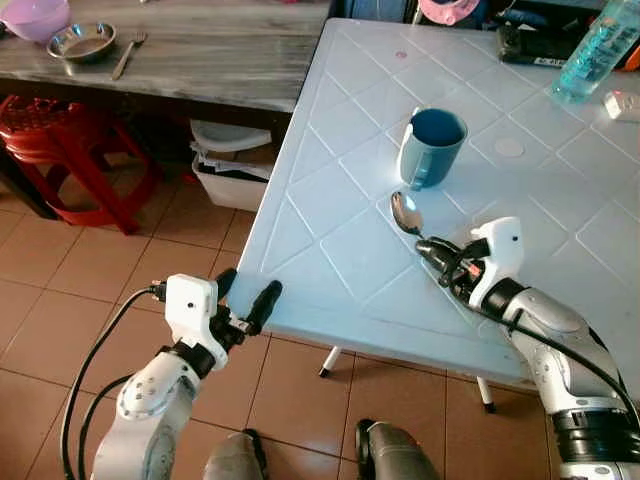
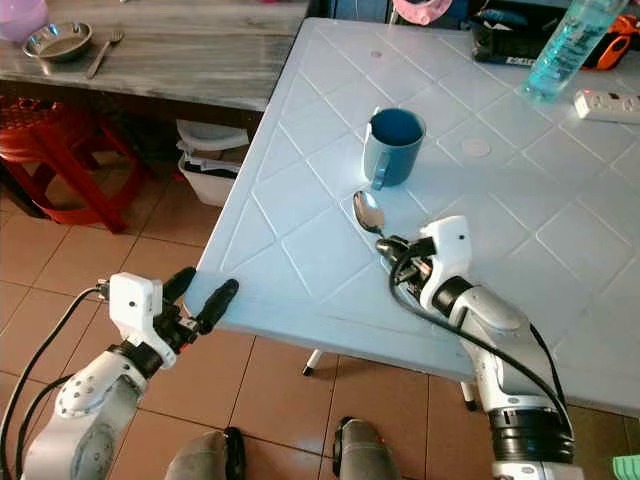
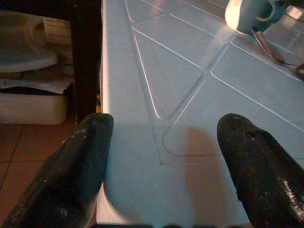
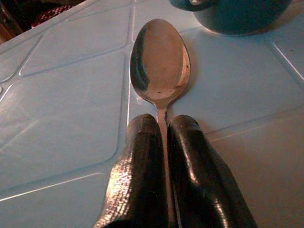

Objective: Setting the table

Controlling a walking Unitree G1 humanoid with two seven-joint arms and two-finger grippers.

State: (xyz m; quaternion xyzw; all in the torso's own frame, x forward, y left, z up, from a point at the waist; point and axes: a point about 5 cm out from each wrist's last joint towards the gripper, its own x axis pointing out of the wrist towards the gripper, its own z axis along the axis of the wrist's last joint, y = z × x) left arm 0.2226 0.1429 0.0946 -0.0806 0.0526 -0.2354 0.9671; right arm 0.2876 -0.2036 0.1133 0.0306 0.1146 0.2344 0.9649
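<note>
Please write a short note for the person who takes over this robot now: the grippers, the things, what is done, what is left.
Right gripper: shut on the spoon handle, bowl low over the white table just before the blue mug.
Left gripper: open, empty, at the table's near corner.
Done: mug stands upright on the table.
Left: release the spoon beside the mug. A metal bowl and fork lie on the wooden table behind, perhaps next.

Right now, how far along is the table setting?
Done: a blue mug stands on the light blue table. In hand: the right gripper is shut on a spoon, bowl pointing at the mug; whether it touches the tabletop is unclear. Left: release the spoon. A metal bowl and fork sit on the wooden side table. The left gripper is open at the table's corner.
</note>
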